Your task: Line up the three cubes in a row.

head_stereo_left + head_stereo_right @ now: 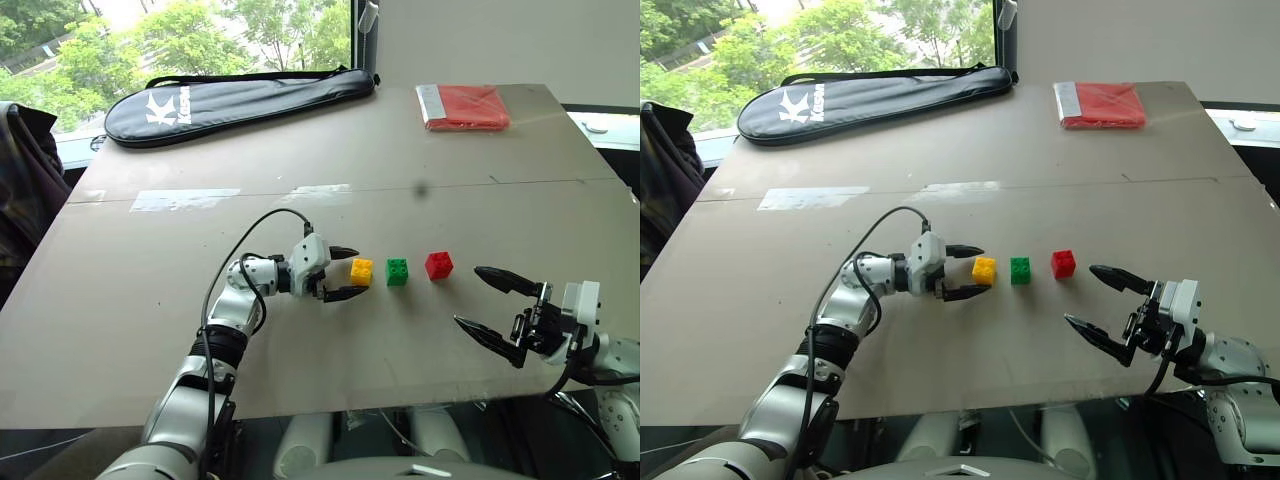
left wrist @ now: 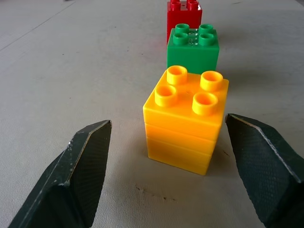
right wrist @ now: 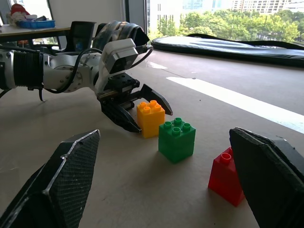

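Standing in a row near the middle of the frame, the yellow cube, the green cube and the red cube already make a fairly straight line on the brown table, with small gaps between them and none touching another. The left gripper is at the left end of this row, its two black fingers spread wide on both sides of the yellow cube; in the left wrist view there is clear space between each finger and the brick, so it has hold of nothing. The right gripper hangs at the lower right of the frame, near the red cube but apart from it, jaws fully spread and empty. To my judgement the step in hand is the approach to the yellow cube. To do it well, the left gripper should ease straight forward along its own axis, without any sideways sweep, because a finger that brushes such a light brick can turn it out of the line.
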`<state>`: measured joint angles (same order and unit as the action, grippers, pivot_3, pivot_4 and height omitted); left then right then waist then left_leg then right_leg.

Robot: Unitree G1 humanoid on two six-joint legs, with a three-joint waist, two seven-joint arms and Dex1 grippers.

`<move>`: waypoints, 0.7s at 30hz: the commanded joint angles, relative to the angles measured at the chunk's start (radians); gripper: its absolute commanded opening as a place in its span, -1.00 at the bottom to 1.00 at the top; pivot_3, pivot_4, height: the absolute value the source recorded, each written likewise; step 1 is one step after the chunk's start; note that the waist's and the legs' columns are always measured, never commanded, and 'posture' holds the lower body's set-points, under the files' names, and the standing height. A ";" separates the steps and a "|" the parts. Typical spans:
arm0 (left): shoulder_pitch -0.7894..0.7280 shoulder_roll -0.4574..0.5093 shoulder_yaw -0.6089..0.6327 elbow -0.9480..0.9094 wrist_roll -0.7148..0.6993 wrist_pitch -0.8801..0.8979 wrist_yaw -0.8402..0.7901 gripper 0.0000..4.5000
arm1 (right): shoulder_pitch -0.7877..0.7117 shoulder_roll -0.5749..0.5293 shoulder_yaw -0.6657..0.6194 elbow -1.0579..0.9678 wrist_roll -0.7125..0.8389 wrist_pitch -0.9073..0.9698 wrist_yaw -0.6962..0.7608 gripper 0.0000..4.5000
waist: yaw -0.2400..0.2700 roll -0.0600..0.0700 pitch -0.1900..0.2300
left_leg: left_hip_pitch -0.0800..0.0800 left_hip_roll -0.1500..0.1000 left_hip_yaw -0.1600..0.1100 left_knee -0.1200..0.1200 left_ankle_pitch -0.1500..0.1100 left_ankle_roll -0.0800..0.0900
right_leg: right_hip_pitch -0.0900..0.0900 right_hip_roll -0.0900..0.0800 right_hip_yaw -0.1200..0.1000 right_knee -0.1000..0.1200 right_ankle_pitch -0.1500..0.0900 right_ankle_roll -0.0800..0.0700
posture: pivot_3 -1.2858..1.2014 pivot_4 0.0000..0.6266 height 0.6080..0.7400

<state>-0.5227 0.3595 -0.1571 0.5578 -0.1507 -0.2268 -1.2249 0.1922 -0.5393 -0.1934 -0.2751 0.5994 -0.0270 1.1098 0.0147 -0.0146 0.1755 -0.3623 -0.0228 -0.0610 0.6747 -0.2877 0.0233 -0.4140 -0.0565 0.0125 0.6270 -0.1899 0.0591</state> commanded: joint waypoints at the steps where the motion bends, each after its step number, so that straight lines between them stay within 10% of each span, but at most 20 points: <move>1: 0.013 -0.014 -0.018 -0.014 0.004 0.016 0.007 0.74 | -0.006 -0.004 -0.014 -0.009 0.006 -0.019 0.004 1.00 | 0.000 0.000 0.000 | 0.000 0.000 0.000 0.000 0.000 0.000 | 0.000 0.000 0.000 0.000 0.000 0.000 | 0.03 -0.52 0.58; 21: 0.046 -0.028 -0.010 -0.106 -0.013 0.085 0.075 0.74 | 0.002 0.008 -0.001 -0.003 -0.006 -0.038 0.005 1.00 | 0.000 0.000 0.000 | 0.000 0.000 0.000 0.000 0.000 0.000 | 0.000 0.000 0.000 0.000 0.000 0.000 | 0.03 -0.52 0.58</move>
<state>-0.4930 0.3383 -0.1555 0.4846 -0.1532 -0.1548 -1.1482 0.1908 -0.5316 -0.1921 -0.2645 0.5882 -0.0482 1.1093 0.0143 -0.0145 0.1755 -0.3624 -0.0228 -0.0610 0.6747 -0.2877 0.0233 -0.4140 -0.0567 0.0127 0.6269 -0.1899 0.0592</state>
